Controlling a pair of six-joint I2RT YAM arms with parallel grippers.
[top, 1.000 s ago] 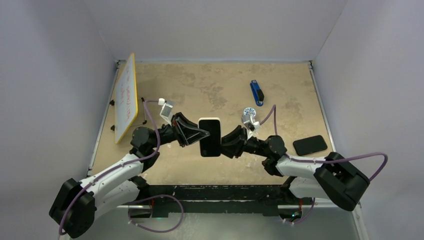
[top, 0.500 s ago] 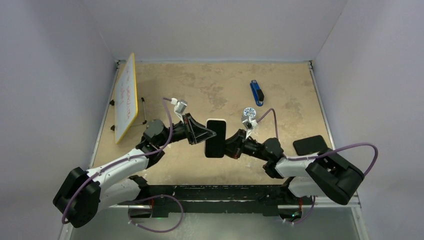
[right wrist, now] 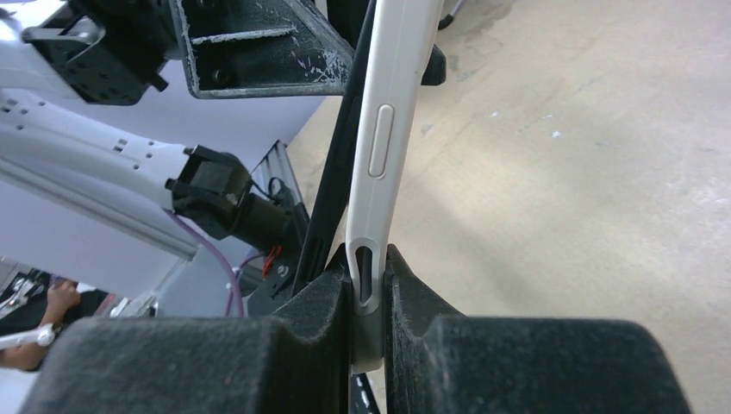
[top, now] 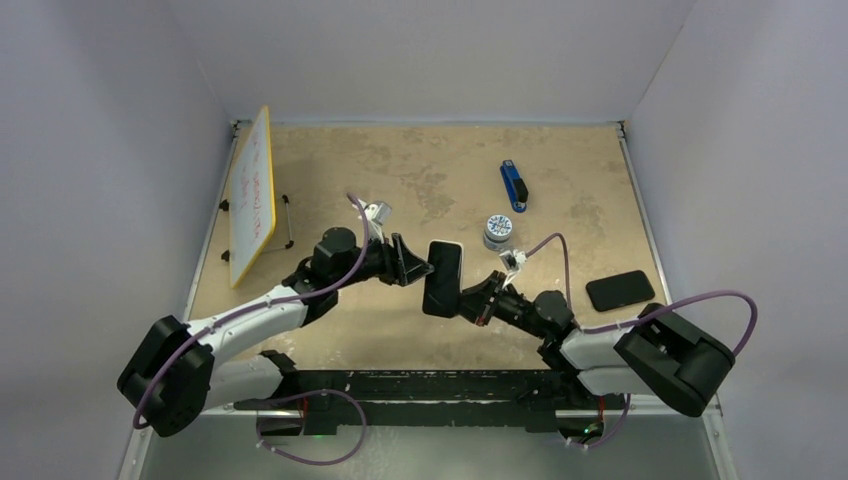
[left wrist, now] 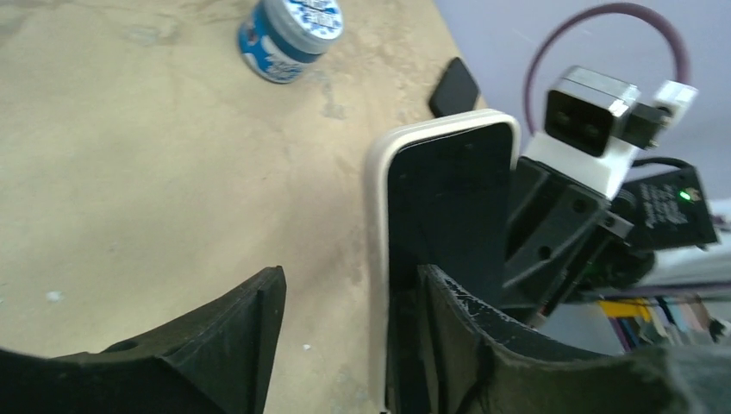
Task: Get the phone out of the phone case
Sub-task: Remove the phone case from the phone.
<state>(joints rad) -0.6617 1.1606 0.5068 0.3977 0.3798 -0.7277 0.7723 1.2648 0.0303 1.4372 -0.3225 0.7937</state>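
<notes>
The phone (top: 443,278), dark-faced in a white phone case (left wrist: 377,198), is held upright above the table's middle. My right gripper (top: 470,298) is shut on the case's lower edge. In the right wrist view the white case edge (right wrist: 384,155) is pinched between my right gripper's (right wrist: 369,259) pads. My left gripper (top: 420,265) is on the phone's left side, open. In the left wrist view my left gripper's (left wrist: 349,274) jaws stand apart, and the case rim lies close to the right-hand finger (left wrist: 483,345). I cannot tell whether the phone has lifted out of the case.
A flat black slab (top: 620,290) lies at the table's right edge. A round blue-and-white tin (top: 498,231) stands just behind the phone, with a blue stapler (top: 514,186) farther back. A yellow-framed whiteboard (top: 252,195) leans at the left.
My left gripper has opened and let go of the phone. Both grippers and the phone have shifted right and slightly toward the near edge. The right gripper has closed on the case.
</notes>
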